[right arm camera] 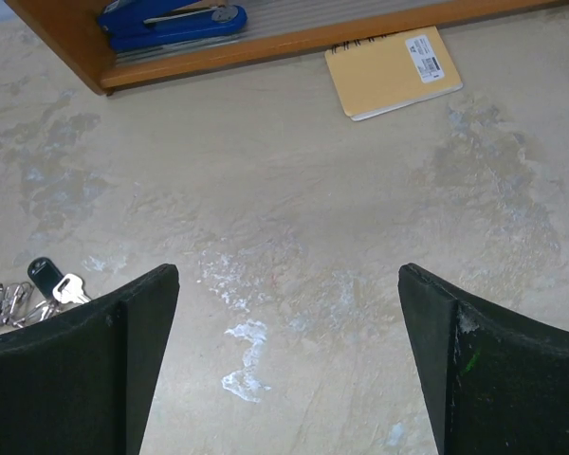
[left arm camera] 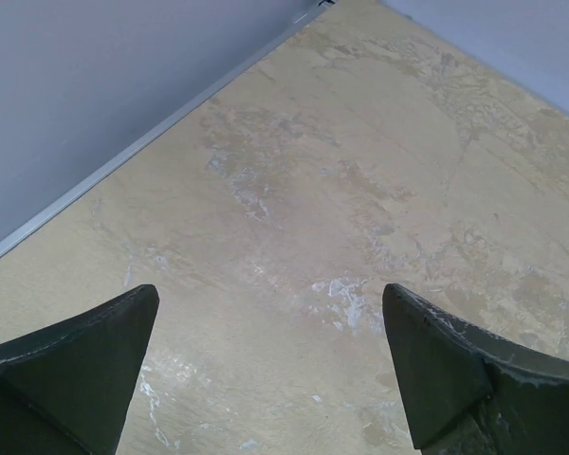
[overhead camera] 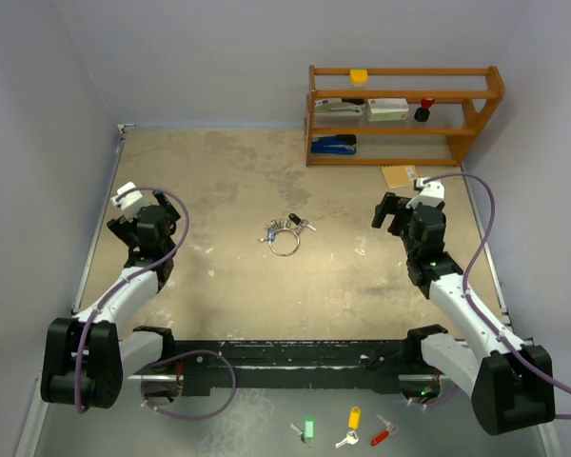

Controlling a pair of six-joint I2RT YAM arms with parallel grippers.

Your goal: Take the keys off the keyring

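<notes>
The keyring (overhead camera: pixel 285 244), a thin silver wire ring, lies on the table's middle with the keys (overhead camera: pixel 284 227) fanned along its far side. One is black-headed (overhead camera: pixel 294 218) and one blue-headed (overhead camera: pixel 269 233). My left gripper (overhead camera: pixel 138 211) is open and empty over bare table at the left (left arm camera: pixel 270 294), well away from the keys. My right gripper (overhead camera: pixel 400 211) is open and empty at the right (right arm camera: pixel 287 275). In the right wrist view the black-headed key (right arm camera: pixel 44 273) and silver keys (right arm camera: pixel 0 301) show at the left edge, partly hidden behind the left finger (right arm camera: pixel 95 360).
A wooden shelf (overhead camera: pixel 400 114) stands at the back right with a blue stapler (overhead camera: pixel 333 145) on its bottom level. A tan notepad (right arm camera: pixel 394 71) lies in front of it. Green (overhead camera: pixel 308 428), yellow (overhead camera: pixel 352 421) and red (overhead camera: pixel 381 435) tagged keys lie before the arm bases. Walls close both sides.
</notes>
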